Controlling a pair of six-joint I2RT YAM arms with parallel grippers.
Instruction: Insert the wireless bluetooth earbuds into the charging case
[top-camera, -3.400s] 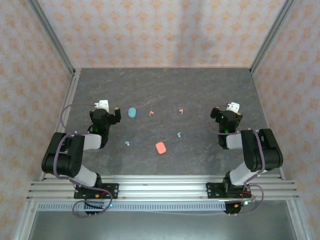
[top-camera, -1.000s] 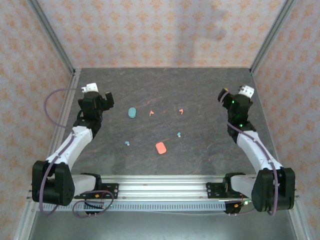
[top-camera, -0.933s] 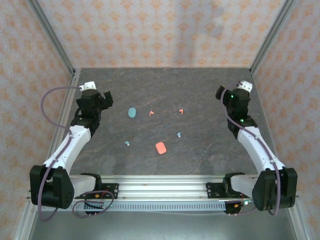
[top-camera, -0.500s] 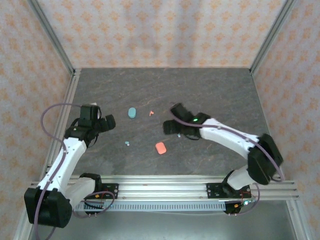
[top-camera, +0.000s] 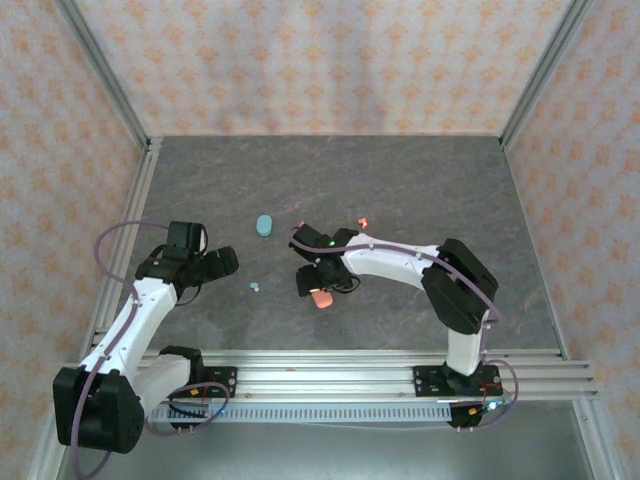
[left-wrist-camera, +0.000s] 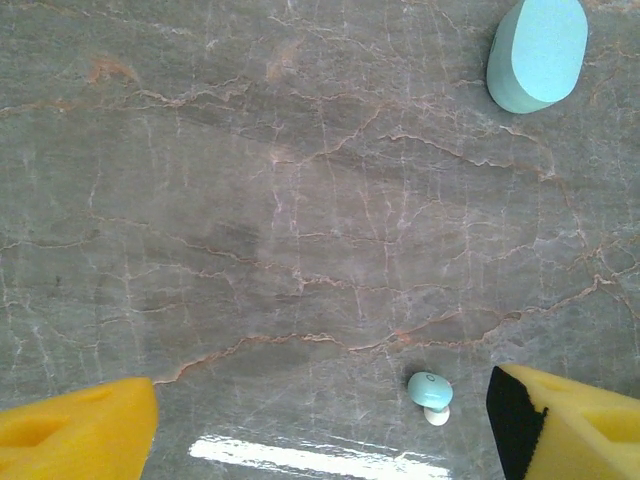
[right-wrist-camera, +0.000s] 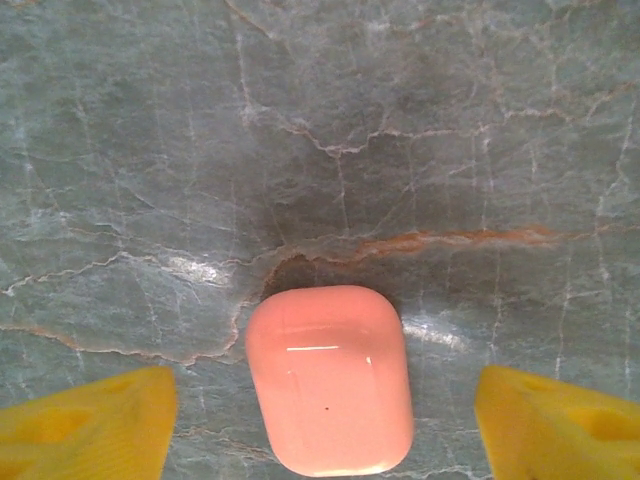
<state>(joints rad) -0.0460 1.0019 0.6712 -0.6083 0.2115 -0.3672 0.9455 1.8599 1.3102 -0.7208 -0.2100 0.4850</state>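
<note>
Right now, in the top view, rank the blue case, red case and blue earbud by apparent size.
Largest: blue case and red case. They look alike, and the red one is partly hidden by the right gripper, so I won't rank them.
Smallest: blue earbud, clearly.

A closed salmon-red charging case (right-wrist-camera: 330, 378) lies flat between the fingers of the right end effector (right-wrist-camera: 325, 425), touching neither. A light blue earbud (left-wrist-camera: 430, 392) lies just beside one finger of the left end effector (left-wrist-camera: 320, 425), and a light blue case (left-wrist-camera: 537, 52) lies well ahead.
</note>
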